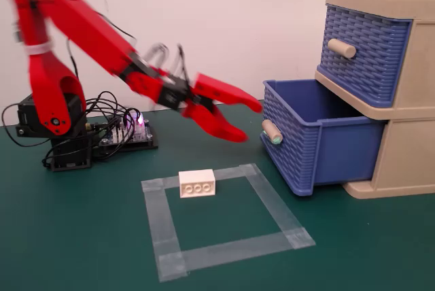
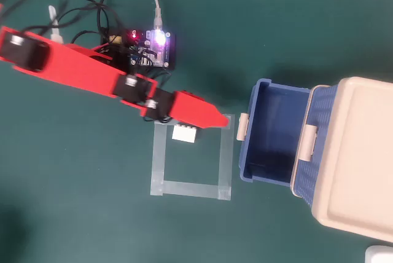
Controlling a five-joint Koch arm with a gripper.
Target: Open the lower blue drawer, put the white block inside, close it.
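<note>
Right now your gripper (image 1: 248, 121) hangs in the air above the green table (image 1: 81, 236), between the arm's base and the cabinet, and its two red jaws stand apart in a moderate V with nothing between them. In the fixed view the upper jaw reaches toward the drawer's handle and the lower one curves down below it; the tips are near the handle but not touching it. From overhead the jaws lie one over the other, so you see only a single red point (image 2: 221, 120) just left of the handle.

The lower blue drawer (image 1: 319, 138) is pulled well out of the beige cabinet (image 1: 408, 162), and in the overhead view its inside (image 2: 273, 134) looks empty. Its peg handle (image 1: 272, 131) with the pale teal tip sticks out of the front wall toward the arm. The upper blue drawer (image 1: 367, 49), with its plain beige handle, sits pushed in.

You find the white block (image 1: 197, 183) lying on the table at the far edge of the tape square (image 1: 272, 202), its underside with three round tubes facing the fixed camera. Overhead, the block (image 2: 185, 134) sits just under the gripper's red body, inside the top strip of the tape. It is well apart from the drawer and nothing holds it.

Behind the arm, a controller board (image 2: 153, 45) shows lit lights amid a tangle of cables.
</note>
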